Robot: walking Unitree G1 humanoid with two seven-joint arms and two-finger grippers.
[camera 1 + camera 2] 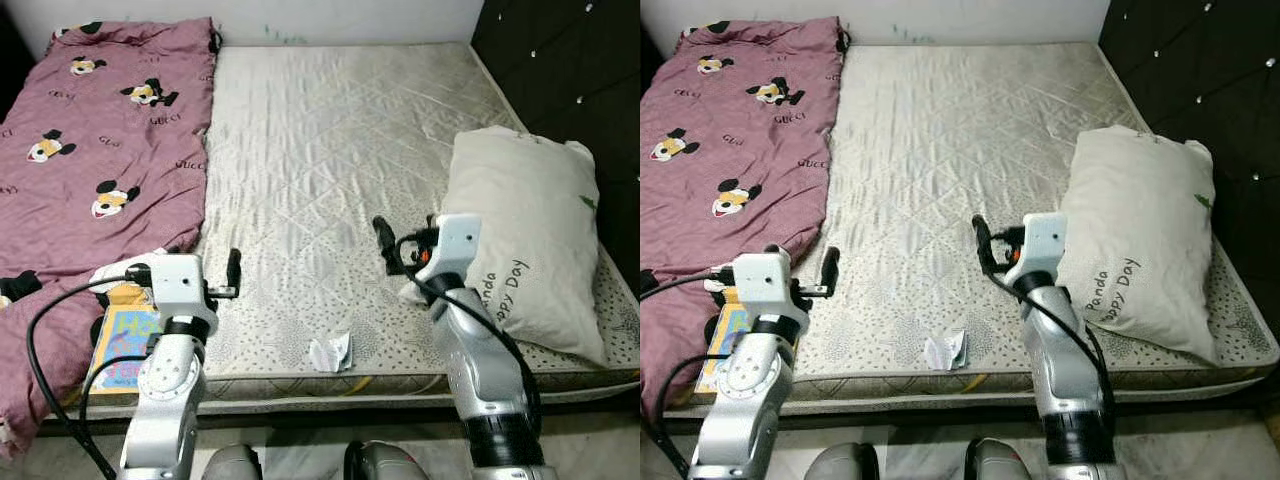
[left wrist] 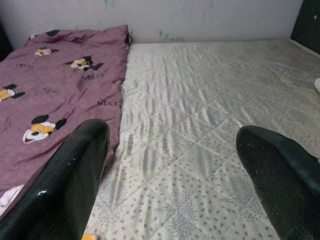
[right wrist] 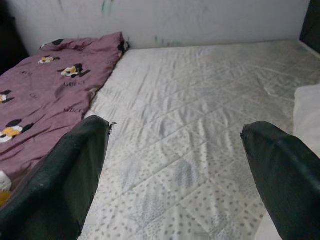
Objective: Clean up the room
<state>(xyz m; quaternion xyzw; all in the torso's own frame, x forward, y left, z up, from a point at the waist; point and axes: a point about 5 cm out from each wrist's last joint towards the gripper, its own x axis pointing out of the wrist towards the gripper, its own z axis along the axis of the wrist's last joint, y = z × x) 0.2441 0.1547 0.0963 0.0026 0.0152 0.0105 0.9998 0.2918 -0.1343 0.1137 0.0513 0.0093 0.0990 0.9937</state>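
A bare quilted mattress [image 1: 320, 140] lies before me. A crumpled white scrap of paper [image 1: 330, 352] sits near its front edge, between my two arms. A purple cartoon-mouse blanket [image 1: 100, 140] covers the left side. A white pillow [image 1: 530, 240] lies at the right edge. A colourful children's book [image 1: 118, 345] rests on the front left corner, partly under my left arm. My left gripper [image 2: 172, 175] hovers open over the mattress beside the blanket's edge. My right gripper [image 3: 175, 175] is open too, just left of the pillow, holding nothing.
A black tufted panel [image 1: 560, 60] stands along the right side of the bed. A pale wall [image 1: 350, 20] closes the far end. The bed's front edge [image 1: 330, 385] runs just before my body.
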